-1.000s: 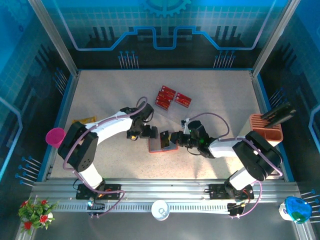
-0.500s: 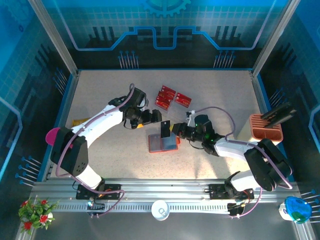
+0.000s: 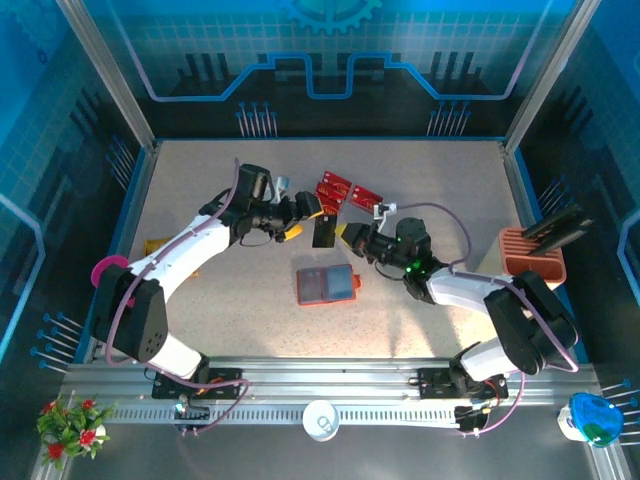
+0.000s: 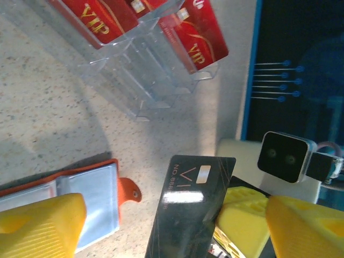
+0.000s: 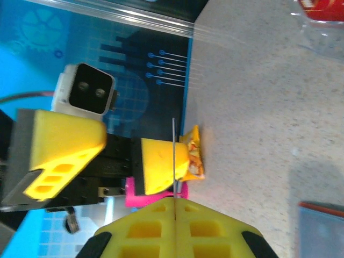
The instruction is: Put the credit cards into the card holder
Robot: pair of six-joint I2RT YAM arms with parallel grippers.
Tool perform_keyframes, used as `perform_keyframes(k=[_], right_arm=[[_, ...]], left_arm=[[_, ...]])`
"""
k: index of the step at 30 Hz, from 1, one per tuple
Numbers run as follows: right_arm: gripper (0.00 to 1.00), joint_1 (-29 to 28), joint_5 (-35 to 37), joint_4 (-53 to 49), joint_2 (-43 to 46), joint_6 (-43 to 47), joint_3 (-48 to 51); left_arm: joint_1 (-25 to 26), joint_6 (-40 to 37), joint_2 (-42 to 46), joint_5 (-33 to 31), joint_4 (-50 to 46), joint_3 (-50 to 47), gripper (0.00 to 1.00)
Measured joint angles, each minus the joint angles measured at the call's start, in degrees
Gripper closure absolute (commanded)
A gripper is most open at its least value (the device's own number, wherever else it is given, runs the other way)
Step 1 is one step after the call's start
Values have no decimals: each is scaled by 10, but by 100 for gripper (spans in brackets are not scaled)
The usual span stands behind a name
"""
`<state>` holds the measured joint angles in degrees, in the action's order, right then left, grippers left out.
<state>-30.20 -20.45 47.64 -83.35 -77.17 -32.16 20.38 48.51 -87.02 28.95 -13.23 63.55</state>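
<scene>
The speckled worktop [image 3: 450,190] has a peach stand [image 3: 530,262] at its right edge, and a dark flat thing [image 3: 555,225] sticks out of the stand at a tilt. Toward the back is a clear tray [image 4: 134,86] with red cards [image 4: 199,43] lying in it. Each red card says "VIP" in gold letters. Closer to the arms, the orange-red card holder [image 3: 326,285] lies open and flat on the worktop. Its grey pockets face up and a small orange tab sticks out of one side. No pincer touches it. Between the tray and the card holder, the right pincer [image 5: 176,200] is pinched tight on one black card [image 4: 188,209] and holds it up off the worktop. The card has pale letters "VI" and a line that starts "NO", but the numbers are too small to read. The left pincer [image 3: 298,222] is spread wide, with one yellow finger on each side of the black card.
</scene>
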Motion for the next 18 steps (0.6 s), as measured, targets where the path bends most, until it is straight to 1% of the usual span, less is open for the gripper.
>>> perform_keyframes(k=[7,16,18], right_arm=[[100,0,-14,38,-12,-38,-31],[100,3,-28,49,-25,-58,-39],[100,3,-28,49,-26,-58,-39]], left_arm=[[-6,43,2,25,62,-11,36],[-6,74,8,37,115,-28,67],[-6,81,11,39,125,-34,76]])
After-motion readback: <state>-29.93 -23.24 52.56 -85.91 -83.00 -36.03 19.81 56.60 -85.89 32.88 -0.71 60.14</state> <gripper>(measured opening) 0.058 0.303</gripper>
